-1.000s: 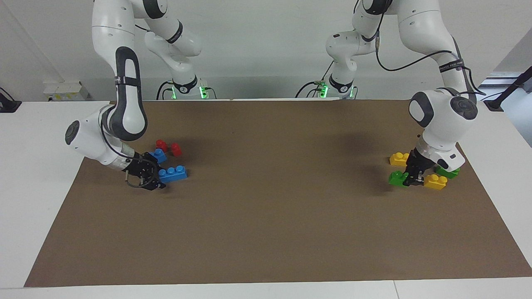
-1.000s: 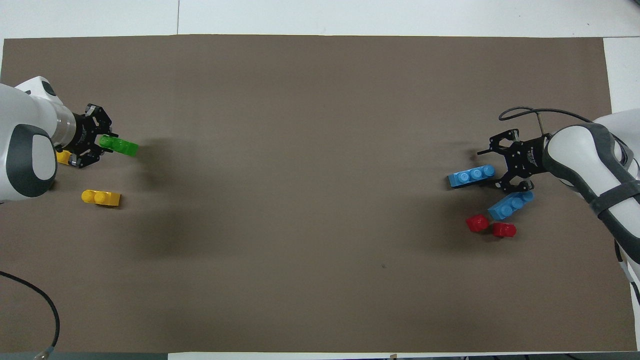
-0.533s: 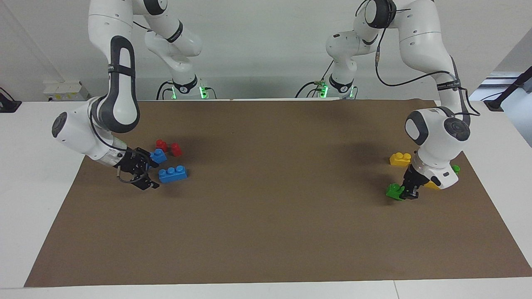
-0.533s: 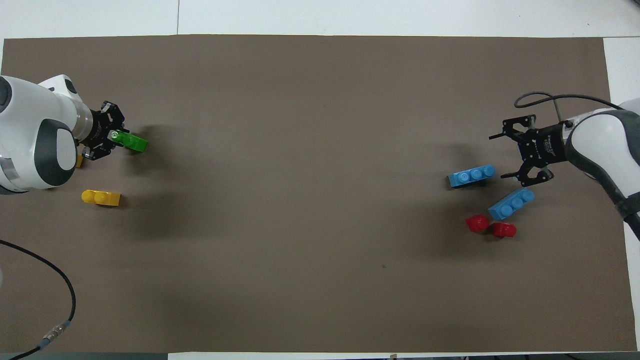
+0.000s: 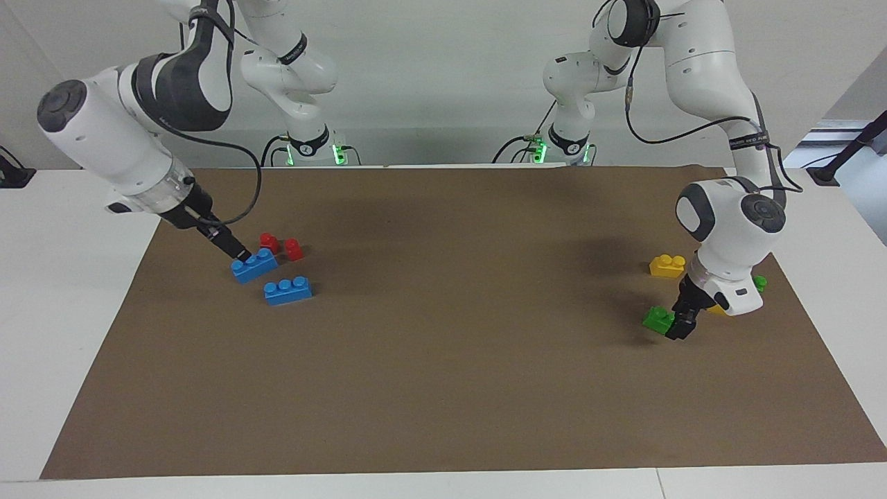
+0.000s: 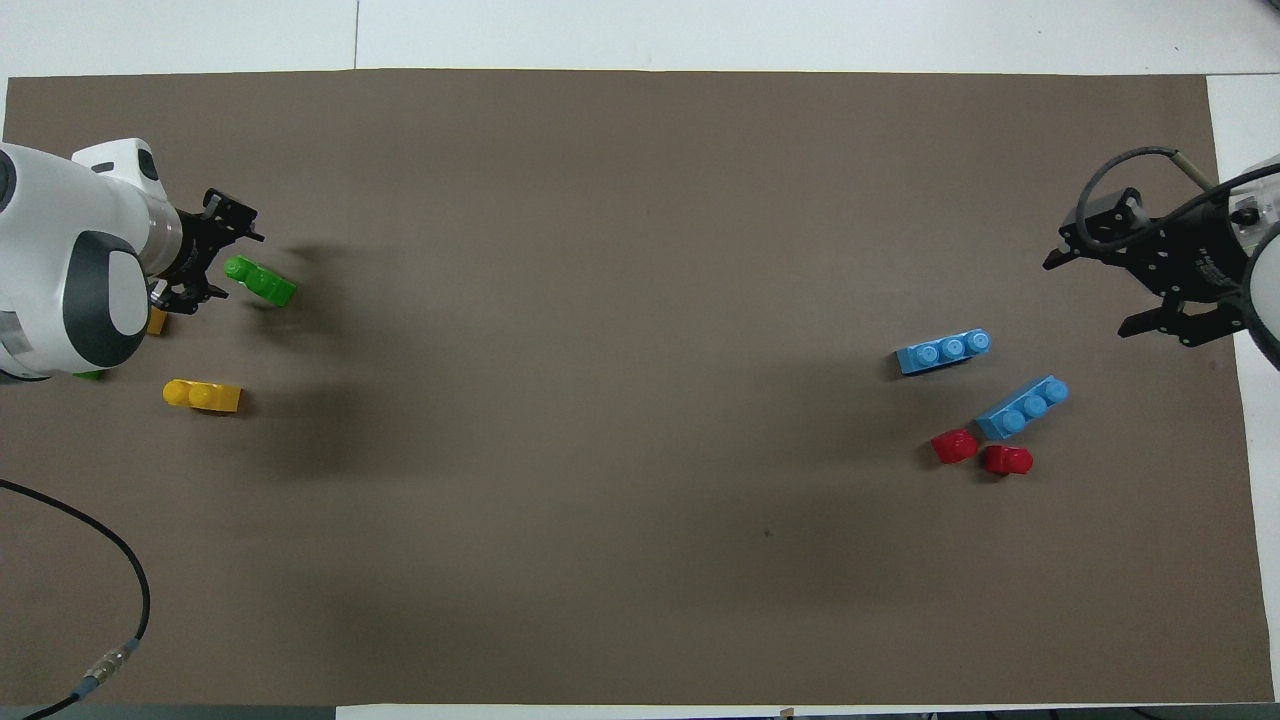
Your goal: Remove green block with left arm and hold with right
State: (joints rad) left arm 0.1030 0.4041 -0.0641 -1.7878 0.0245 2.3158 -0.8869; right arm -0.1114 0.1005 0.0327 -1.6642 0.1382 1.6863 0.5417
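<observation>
Two arms are out at opposite ends of the brown mat (image 5: 443,388).

The left gripper (image 5: 680,327) is low at the left arm's end of the table, just beside the green block (image 5: 657,319). In the overhead view the block (image 6: 260,281) sits just off the fingertips, with the fingers spread and nothing between them. From the facing view I cannot tell whether a finger touches the block. The block looks to be lying on the mat.

Near it: a yellow brick (image 5: 667,265) nearer to the robots, a second green brick (image 5: 760,283) and another yellow brick (image 6: 157,322), both mostly hidden by the left arm's wrist.

The right gripper (image 5: 237,254) is raised at the right arm's end, its tip well clear of a blue brick (image 5: 254,265). In the overhead view its fingers (image 6: 1150,323) stand apart and hold nothing. A second blue brick (image 5: 287,290) lies farther from the robots. Two red pieces (image 5: 280,246) sit just beside the first blue brick, on its robot side.
</observation>
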